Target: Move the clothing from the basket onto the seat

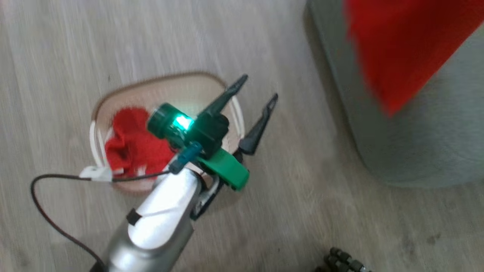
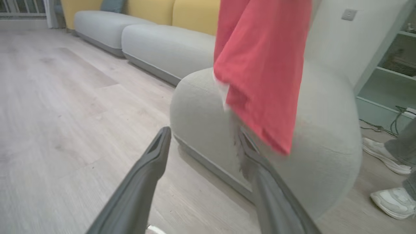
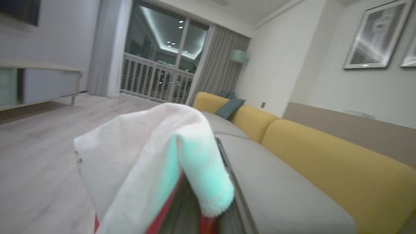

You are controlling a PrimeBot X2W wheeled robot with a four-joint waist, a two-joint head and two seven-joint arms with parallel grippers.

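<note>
Head view: left jaws stand wide open over the basket [image 1: 170,88] at 9 o'clock, with red clothing [image 1: 132,145] inside. Right jaws are clamped on a red-and-white garment [image 1: 397,49] hanging above the seat [image 1: 435,147] at 2 o'clock.

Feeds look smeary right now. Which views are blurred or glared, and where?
Head view: the hanging red garment is motion-blurred, and glare whitens the left forearm. Left wrist view: the garment's lower edge and one finger smear. Right wrist view: white cloth near the lens is soft, tinted green.
</note>
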